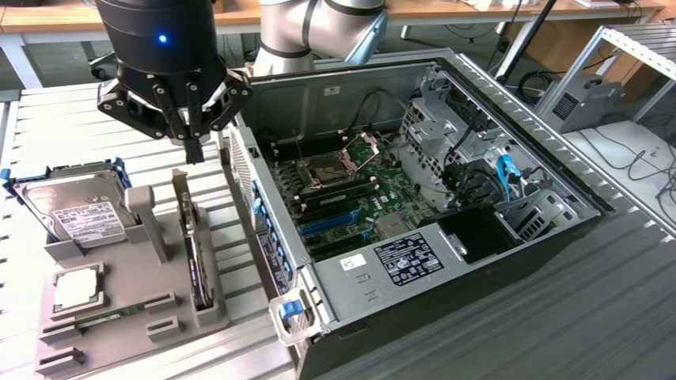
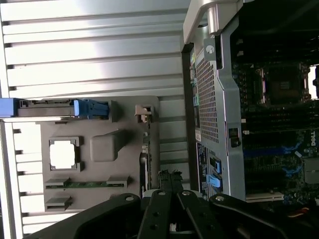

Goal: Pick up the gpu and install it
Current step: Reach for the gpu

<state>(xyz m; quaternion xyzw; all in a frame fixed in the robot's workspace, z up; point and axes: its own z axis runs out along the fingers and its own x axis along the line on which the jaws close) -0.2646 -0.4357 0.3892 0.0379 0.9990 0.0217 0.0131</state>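
The hand [image 1: 195, 155] hangs over the slatted tabletop [image 1: 85, 127], its fingers pressed together with nothing pinched between them. How far their tips are from one end of the gpu [image 1: 195, 247] is hard to judge.

The gpu stands on its thin edge in a slot along the edge of the grey holder [image 1: 158, 237] that faces the open computer case [image 1: 423, 182]. Seen edge-on, its faces are mostly hidden, and only a dark strip and a pale metal end show.

In the wrist view the hand [image 2: 169, 180] covers one end of the gpu [image 2: 145, 149].

A hard drive [image 1: 79, 210] in a blue frame leans at the holder's far edge. A square chip [image 1: 76, 286] and a memory stick [image 1: 104, 321] lie nearer. The holder's nearest corner is cut off in the exterior view.
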